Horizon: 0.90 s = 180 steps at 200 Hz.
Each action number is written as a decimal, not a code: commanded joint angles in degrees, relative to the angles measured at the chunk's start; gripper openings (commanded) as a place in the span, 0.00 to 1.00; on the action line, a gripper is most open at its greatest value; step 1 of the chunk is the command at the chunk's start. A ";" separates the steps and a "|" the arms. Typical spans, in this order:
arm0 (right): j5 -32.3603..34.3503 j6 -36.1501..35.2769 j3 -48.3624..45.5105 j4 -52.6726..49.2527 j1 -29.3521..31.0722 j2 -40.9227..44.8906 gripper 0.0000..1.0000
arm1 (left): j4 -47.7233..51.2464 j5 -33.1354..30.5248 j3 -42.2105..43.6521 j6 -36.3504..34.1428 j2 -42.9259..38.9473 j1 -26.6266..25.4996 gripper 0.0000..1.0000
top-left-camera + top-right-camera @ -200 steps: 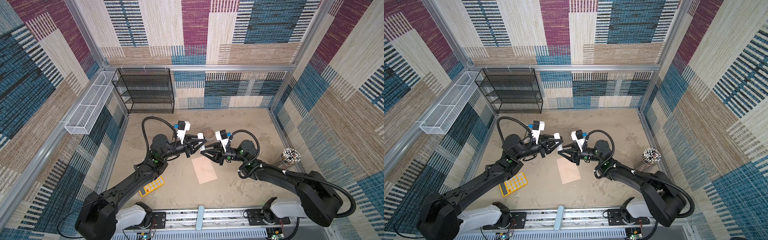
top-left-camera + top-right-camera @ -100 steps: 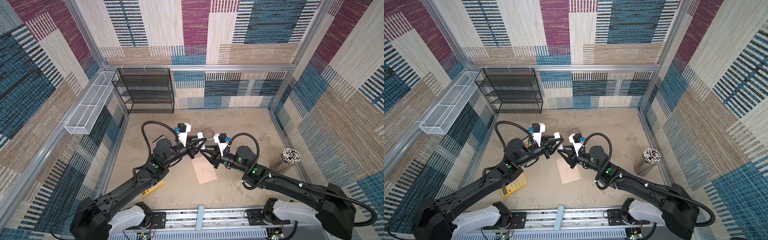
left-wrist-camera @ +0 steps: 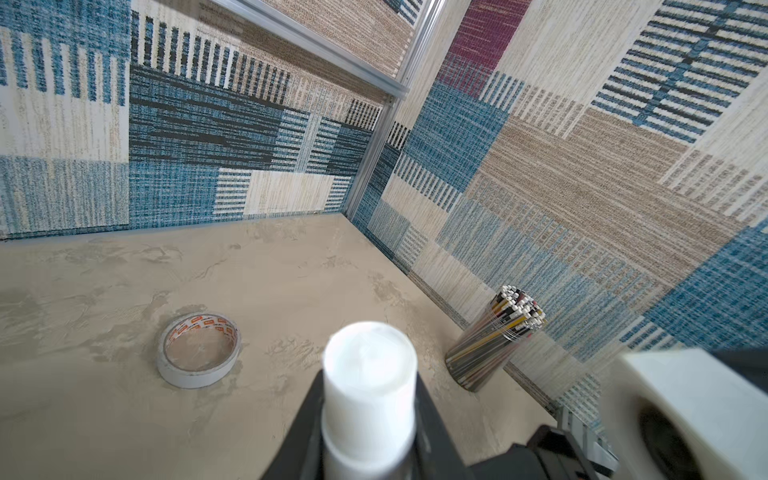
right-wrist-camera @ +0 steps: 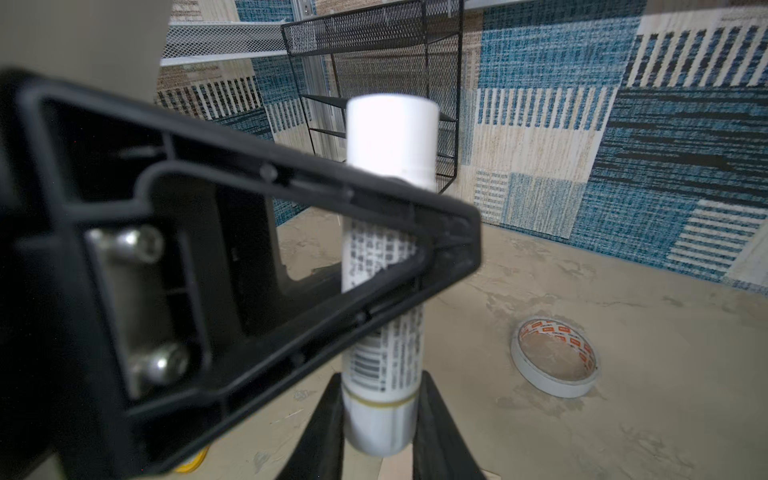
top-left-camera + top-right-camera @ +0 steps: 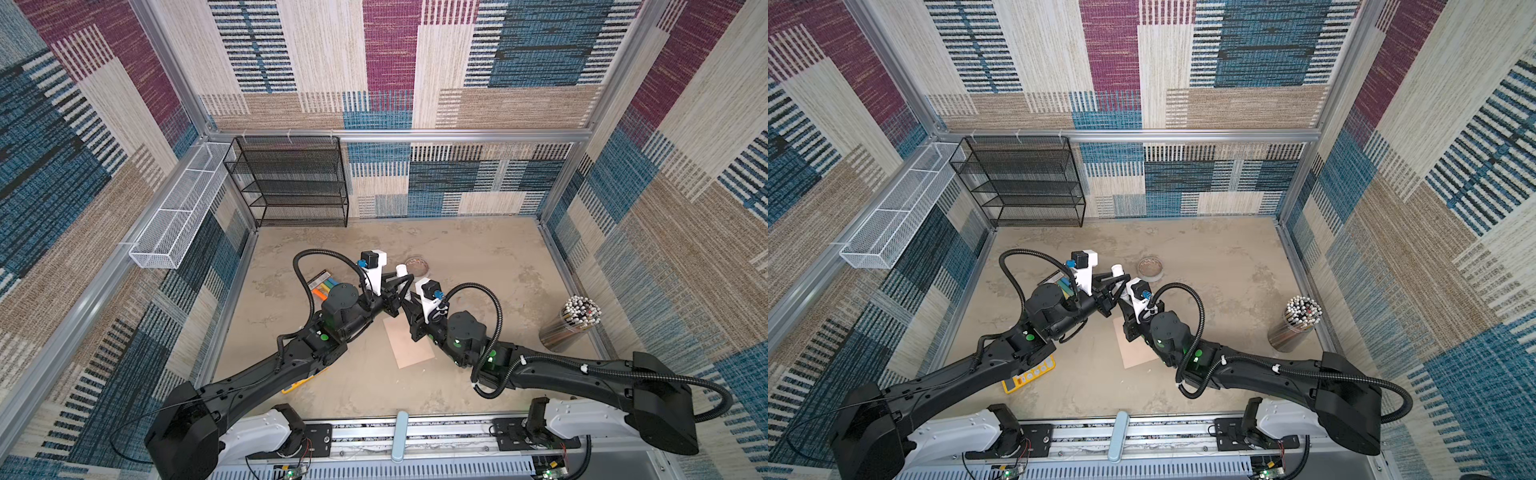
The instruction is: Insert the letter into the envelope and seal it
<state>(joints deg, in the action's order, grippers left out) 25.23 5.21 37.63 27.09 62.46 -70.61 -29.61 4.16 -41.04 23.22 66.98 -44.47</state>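
A white glue stick [image 4: 390, 137] is held upright above the table between both arms. My left gripper [image 3: 369, 399] is shut on its upper part, just under the white cap [image 5: 401, 271]. My right gripper [image 4: 382, 386] is shut on its printed lower end. In both top views the two grippers [image 5: 401, 286] [image 5: 1125, 305] meet at the table's middle. Just in front of them the peach envelope [image 5: 409, 340] [image 5: 1136, 345] lies flat on the table. The letter is out of view.
A tape roll [image 3: 198, 351] [image 4: 555, 361] lies just behind the grippers. A cup of pencils [image 5: 575, 322] stands by the right wall. A black wire shelf [image 5: 291, 183] and a white mesh basket [image 5: 174, 220] sit at the back left. Highlighters [image 5: 326, 286] and a yellow calculator [image 5: 1027, 374] lie under the left arm.
Both arms' wrists have swung toward the front and the middle while the grippers stay together on the glue stick. The envelope has not moved.
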 commanded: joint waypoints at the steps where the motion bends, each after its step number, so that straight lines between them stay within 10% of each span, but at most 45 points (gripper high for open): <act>1: -2.40 -2.08 1.16 12.98 0.65 0.86 0.24 | 6.90 -1.73 -0.17 -1.63 -0.21 -0.27 0.00; 94: -7.31 -2.47 -7.98 11.23 -2.14 7.29 0.52 | 9.23 -3.53 -4.73 -3.72 -2.32 5.16 0.00; 180: -50.16 6.28 -10.78 17.54 -21.31 10.40 0.57 | -0.66 27.62 -4.21 2.42 -0.25 12.48 0.00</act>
<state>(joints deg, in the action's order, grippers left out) -7.81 6.83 25.21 40.29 44.18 -58.24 -23.33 20.32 -45.34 23.07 66.04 -32.12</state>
